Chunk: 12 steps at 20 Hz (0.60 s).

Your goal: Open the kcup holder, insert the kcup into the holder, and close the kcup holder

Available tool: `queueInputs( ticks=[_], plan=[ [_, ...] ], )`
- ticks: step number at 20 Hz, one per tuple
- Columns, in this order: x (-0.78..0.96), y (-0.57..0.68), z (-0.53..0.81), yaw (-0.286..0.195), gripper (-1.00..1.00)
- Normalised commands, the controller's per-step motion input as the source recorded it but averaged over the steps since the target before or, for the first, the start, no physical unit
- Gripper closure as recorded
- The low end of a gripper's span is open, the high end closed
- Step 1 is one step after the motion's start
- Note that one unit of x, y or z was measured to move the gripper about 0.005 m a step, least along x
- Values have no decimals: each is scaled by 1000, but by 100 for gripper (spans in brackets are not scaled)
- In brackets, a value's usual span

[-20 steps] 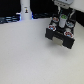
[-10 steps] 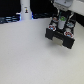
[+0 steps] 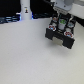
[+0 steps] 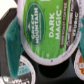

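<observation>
The kcup (image 4: 47, 30) fills the wrist view: a round pod with a bright green lid printed "Green Mountain Dark Magic", very close to the camera. In the exterior view it is a small green spot (image 3: 61, 22) between the fingers of my gripper (image 3: 61, 23), which is shut on it. Directly below stands the kcup holder (image 3: 61, 35), a dark boxy unit with light marks on its front, at the exterior view's upper right. Other pods (image 4: 25, 66) show under and beside the held kcup in the wrist view. Whether the holder's drawer is open cannot be made out.
A white bottle-like post (image 3: 25, 10) stands at the back, toward the exterior view's left. The white table (image 3: 30, 55) spreads in front of the holder. Dark objects line the back edge (image 3: 10, 19).
</observation>
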Motion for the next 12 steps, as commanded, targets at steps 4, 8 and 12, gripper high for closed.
queueInputs(
  ticks=[4, 8, 12],
  plan=[
    [33, 64, -214, 18, 100],
    [48, 118, -42, 46, 100],
    [90, 72, 175, 66, -100]
  ],
)
